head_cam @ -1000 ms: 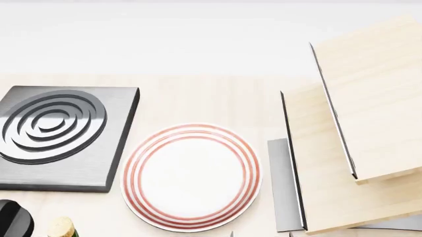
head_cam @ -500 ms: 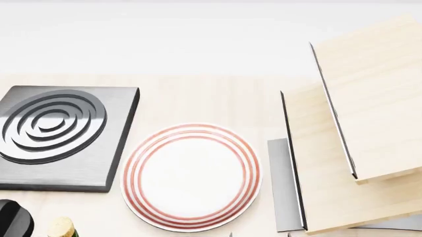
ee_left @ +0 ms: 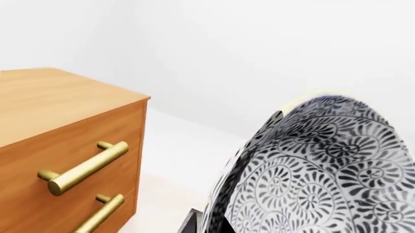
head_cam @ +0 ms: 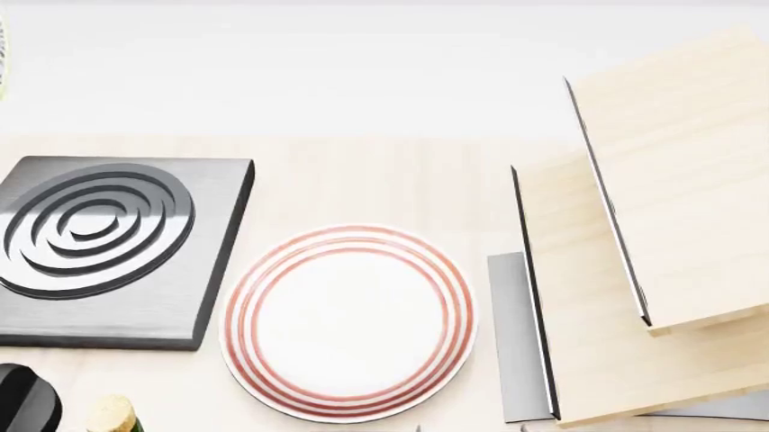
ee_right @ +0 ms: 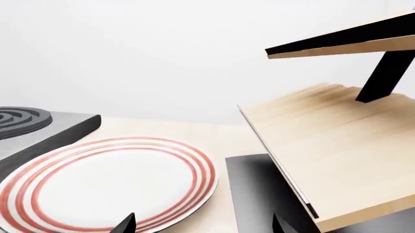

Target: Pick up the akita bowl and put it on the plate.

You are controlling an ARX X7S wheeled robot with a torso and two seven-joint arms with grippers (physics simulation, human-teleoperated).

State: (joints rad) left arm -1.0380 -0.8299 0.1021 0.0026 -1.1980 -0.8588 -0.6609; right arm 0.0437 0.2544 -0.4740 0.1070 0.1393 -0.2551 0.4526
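Now, entries as of this moment:

- Change: a pale sliver (head_cam: 3, 58) shows at the head view's edge, at 10 o'clock from the plate (head_cam: 348, 324); half a second ago that edge was bare. Judged to be the rim of the akita bowl (ee_left: 324, 174), arriving.
- The akita bowl: in the air, tipped steeply on edge, close before the left wrist camera, wall behind it. Not yet over the plate.
- Left gripper (ee_left: 207, 225): only dark finger stubs show at the bowl's rim; judged clamped on that rim, since the bowl hangs unsupported.
- Right gripper (ee_right: 204, 227): fingers spread wide, nothing between them, low at the plate's near edge.
- The plate: flat, bare, unmoved; burner (head_cam: 103, 243) at its 9 o'clock, wooden shelves (head_cam: 649, 270) at its 3 o'clock.
- Drawer cabinet (ee_left: 65, 145) with brass handles: left wrist view only.
- Meaning: carry under way; the bowl needs to travel toward 4 o'clock, then level out before lowering.
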